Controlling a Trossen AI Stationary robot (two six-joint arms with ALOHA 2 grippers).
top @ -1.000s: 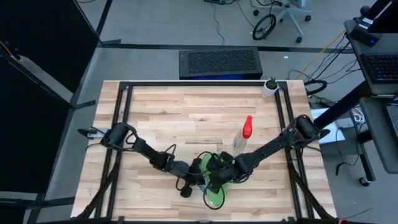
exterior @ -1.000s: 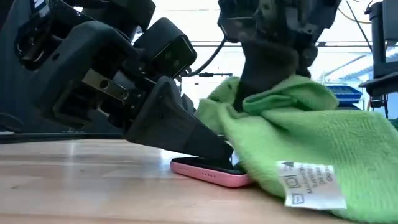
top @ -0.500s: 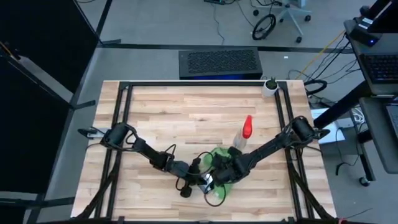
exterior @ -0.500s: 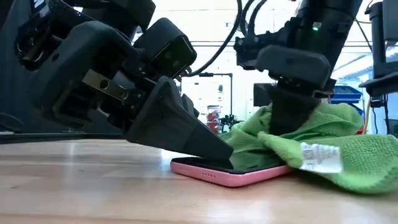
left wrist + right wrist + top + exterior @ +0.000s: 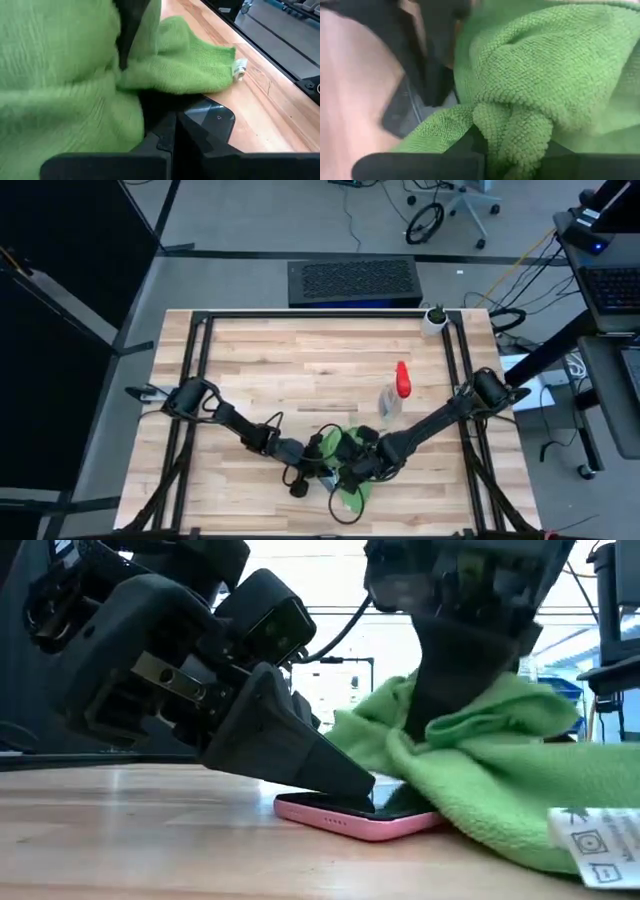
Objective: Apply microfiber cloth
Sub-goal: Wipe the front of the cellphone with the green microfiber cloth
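Note:
The bright green microfiber cloth (image 5: 347,485) lies bunched near the table's front edge, draped over one end of a phone (image 5: 345,819) with a pink case and black screen (image 5: 210,118). The phone lies flat on the wood. My right gripper (image 5: 357,470) stands over the cloth, pointing down and shut on a bunch of it. My left gripper (image 5: 322,470) comes in low from the table's left, its shut fingers resting on the phone's bare end. The cloth hides the rest of the phone. My left gripper presses its shut fingertips (image 5: 345,783) down on the phone's screen (image 5: 197,114) near its uncovered end, slanting down from the table's left. The phone stays flat on the table. My right gripper pinches a gathered fold of several layers (image 5: 514,125) between its two fingers from above. The fold stands up at the fingers, while the cloth's lower parts (image 5: 500,820) lie slack on the phone and table.
A clear spray bottle with a red nozzle (image 5: 394,392) stands just beyond the right arm. A small white cup (image 5: 434,319) sits at the far right corner. A black metal frame (image 5: 200,380) runs along the table's edges. Bare wood lies toward the far side.
My right gripper has dragged the cloth toward the far right, off most of the phone, then back toward the near left. The cloth now covers the phone's end again. The phone has not moved.

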